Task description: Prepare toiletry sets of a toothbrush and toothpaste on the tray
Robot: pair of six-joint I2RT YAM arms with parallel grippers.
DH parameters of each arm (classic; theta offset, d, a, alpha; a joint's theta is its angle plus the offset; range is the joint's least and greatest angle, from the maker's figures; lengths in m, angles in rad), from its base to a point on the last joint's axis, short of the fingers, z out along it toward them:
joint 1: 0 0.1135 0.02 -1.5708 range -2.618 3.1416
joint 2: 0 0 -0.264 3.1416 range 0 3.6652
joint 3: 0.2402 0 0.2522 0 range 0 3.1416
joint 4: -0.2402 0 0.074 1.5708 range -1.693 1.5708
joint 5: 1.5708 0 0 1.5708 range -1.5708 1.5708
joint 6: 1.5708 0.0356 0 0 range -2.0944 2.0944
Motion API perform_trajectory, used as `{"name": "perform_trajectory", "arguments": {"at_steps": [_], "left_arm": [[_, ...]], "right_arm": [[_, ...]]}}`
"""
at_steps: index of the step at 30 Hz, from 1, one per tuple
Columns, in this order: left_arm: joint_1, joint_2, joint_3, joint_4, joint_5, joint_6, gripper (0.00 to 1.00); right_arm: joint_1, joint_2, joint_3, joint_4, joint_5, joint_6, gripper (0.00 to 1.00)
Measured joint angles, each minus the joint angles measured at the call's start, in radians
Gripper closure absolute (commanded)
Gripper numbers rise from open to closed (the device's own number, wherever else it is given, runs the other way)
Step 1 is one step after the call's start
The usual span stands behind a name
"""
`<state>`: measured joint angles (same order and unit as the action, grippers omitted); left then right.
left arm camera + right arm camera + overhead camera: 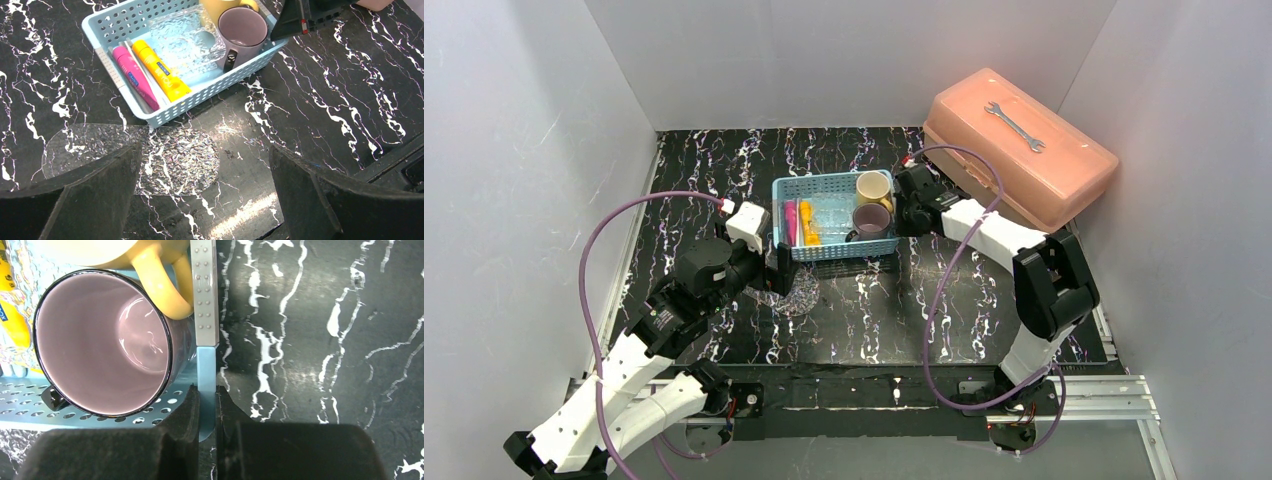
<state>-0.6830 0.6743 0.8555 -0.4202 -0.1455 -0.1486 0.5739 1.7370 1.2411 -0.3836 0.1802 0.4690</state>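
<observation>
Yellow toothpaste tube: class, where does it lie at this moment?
In the top view the yellow tube lies flat in the left end of the blue basket, just right of the pink tube.

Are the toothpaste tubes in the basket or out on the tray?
In the basket: the left wrist view shows the yellow tube and pink tube lying side by side inside the blue basket.

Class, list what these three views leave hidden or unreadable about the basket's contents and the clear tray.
Clear tray: left wrist view, near edge hidden behind the left gripper's finger.
Toothbrushes: count unclear beside the pink tube; too small in top view.
Yellow mug: cut off by right wrist view's top edge.
</observation>
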Motion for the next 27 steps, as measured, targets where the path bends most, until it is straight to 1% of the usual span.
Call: {"name": "perform_trajectory", "arguments": {"at_steps": [6,13,27], "left_arm": [[0.0,0.0,0.0,0.0,0.0,0.0,0.02],[0.0,0.0,0.0,0.0,0.0,0.0,0.02],[0.0,0.002,0.0,0.0,0.003,0.0,0.02]], "right_arm": [[-0.061,-0.047,-0.054,0.0,0.02,0.037,0.99],[-0.076,-0.053,-0.061,0.002,0.022,0.043,0.99],[-0.084,-0.039,-0.04,-0.008,0.003,-0.028,0.99]]}}
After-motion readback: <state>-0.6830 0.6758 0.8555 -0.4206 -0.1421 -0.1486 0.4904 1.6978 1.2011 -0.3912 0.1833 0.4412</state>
